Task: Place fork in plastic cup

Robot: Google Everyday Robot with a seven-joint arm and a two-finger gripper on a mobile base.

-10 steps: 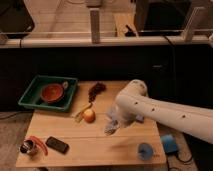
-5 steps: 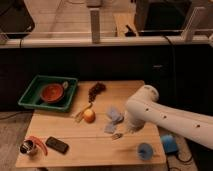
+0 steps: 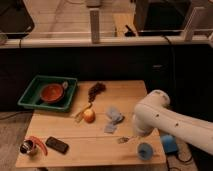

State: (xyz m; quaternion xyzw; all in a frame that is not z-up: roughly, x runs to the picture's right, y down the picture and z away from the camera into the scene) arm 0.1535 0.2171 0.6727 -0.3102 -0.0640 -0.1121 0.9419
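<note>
The fork is a thin silvery utensil sticking out to the left from under the white arm's end, just above the table. My gripper is mostly hidden by the white wrist and is shut on the fork's handle. The light-blue plastic cup stands upright near the table's front right edge, just right of and below the fork's tip. The fork is outside the cup.
A blue box lies off the table, right of the cup. Grey cloth, an apple, a yellowish strip and grapes lie mid-table. A green tray holds a red bowl. A metal cup and a black phone are at the front left.
The arm has moved right and toward the table's front edge, carrying the fork from beside the grey cloth to next to the light-blue cup.
</note>
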